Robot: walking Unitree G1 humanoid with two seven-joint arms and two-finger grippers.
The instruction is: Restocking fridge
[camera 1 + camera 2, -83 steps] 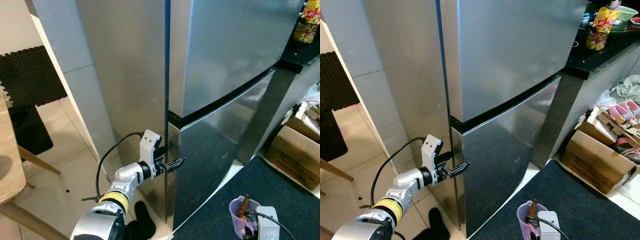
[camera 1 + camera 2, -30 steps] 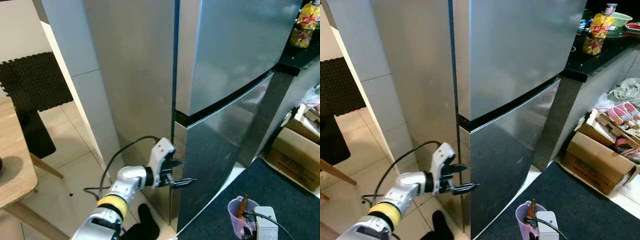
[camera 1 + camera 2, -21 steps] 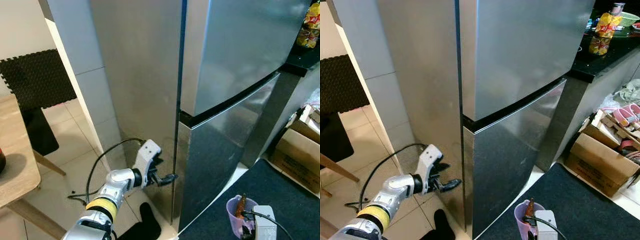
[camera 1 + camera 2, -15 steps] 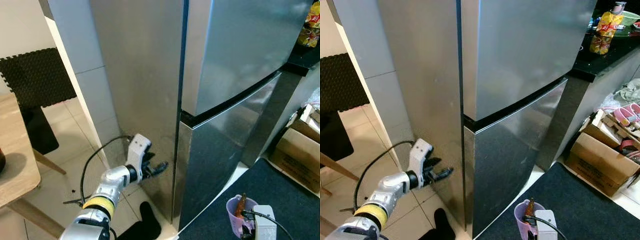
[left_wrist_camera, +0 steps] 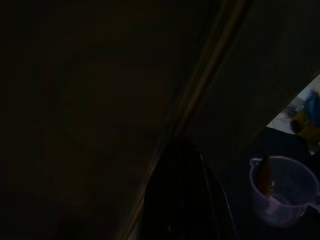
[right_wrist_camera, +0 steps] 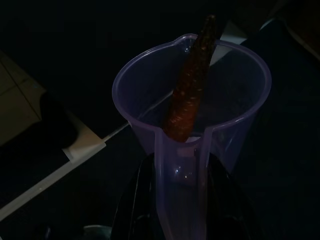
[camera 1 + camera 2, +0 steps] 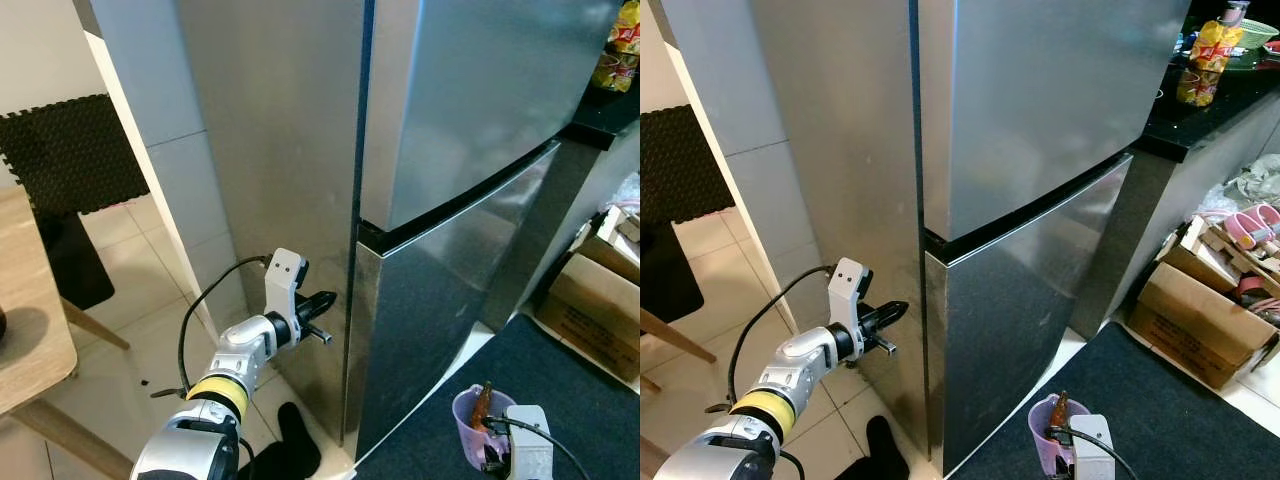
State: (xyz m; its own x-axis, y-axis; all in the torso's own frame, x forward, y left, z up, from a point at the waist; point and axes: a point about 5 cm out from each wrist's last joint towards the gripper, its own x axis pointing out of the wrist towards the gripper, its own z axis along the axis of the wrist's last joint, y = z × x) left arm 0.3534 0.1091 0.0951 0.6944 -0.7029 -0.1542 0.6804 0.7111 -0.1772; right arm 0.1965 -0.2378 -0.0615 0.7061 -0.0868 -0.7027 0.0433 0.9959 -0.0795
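The left gripper (image 7: 322,300), fingers together, points at the closed fridge (image 7: 440,180) just beside the upright edge of its lower door (image 7: 1020,340), the nearer arm for opening. The right gripper (image 6: 182,200) clamps a purple jug (image 6: 192,125) holding a carrot (image 6: 192,85), below the door.

Left arm (image 7: 235,360) stretched forward toward 1 o'clock, left gripper (image 7: 322,303) at its tip, fingers pressed together, right gripper (image 6: 185,200) low at 5 o'clock, fingers clamped on a handle, right wrist (image 7: 528,458) just in frame
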